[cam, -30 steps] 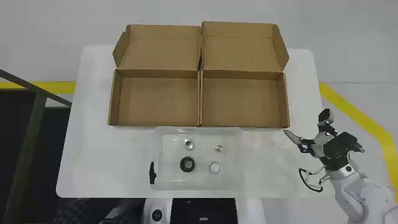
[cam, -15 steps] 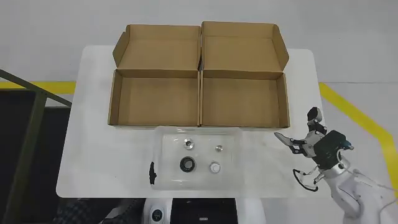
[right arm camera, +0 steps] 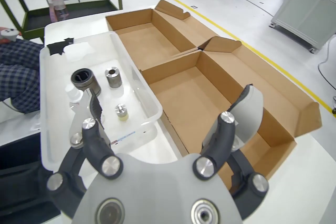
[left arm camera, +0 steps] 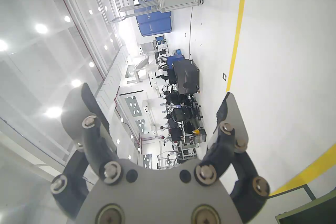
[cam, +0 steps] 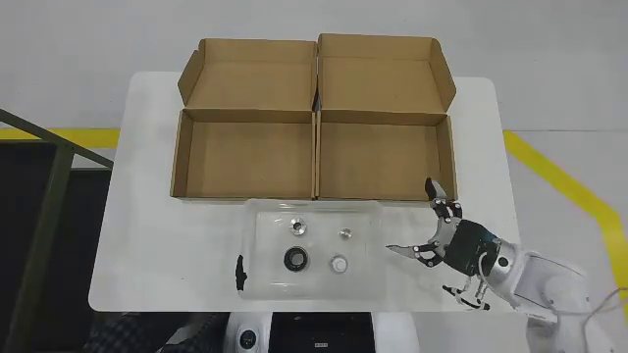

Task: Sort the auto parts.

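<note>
Just beside the clear tray (cam: 265,245), the right gripper (cam: 412,221) hangs spread wide, empty; the left gripper (left arm camera: 157,91) likewise.

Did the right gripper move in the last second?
Yes. In the top view the right gripper has shifted toward the clear bin, now close beside its end wall.

right pincer (right arm camera: 170,95) | grey round plate | black links | silver screws | pale fingers (right arm camera: 250,104) | white arm (cam: 549,282)

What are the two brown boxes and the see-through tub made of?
Brown boxes: likely cardboard, matte, judging by the creased fold-out flaps and plain brown surface. See-through tub: probably plastic, clear and glossy; its walls catch the light.
</note>
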Available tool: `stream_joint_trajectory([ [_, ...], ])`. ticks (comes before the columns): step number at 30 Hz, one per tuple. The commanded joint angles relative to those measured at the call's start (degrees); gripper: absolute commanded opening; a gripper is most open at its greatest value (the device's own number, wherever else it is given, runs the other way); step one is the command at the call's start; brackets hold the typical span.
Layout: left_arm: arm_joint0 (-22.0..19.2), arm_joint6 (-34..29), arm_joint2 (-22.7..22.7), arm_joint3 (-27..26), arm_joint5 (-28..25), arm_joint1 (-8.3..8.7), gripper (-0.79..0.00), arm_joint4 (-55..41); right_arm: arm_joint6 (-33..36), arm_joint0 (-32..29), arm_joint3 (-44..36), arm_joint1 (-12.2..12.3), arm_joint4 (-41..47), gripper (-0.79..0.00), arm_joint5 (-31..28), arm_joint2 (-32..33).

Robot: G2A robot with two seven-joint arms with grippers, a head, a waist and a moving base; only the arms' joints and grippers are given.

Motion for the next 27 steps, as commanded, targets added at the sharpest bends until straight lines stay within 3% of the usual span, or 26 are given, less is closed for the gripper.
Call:
stream_joint_trajectory([
  [1,0.00,0.00,0.00,0.00,0.00,0.00,0.000,0.00,1.26,0.30,-0.53,0.15,-0.23,0.000,-1.14,-0.88],
  [17,0.00,0.00,0.00,0.00,0.00,0.00,0.000,0.00,12.97,5.96,-1.88,1.73,-5.66,0.000,-2.79,-15.35],
  [27,0.00,0.00,0.00,0.00,0.00,0.00,0.000,0.00,16.92,7.59,0.00,2.15,-6.57,0.000,-1.57,-19.17],
])
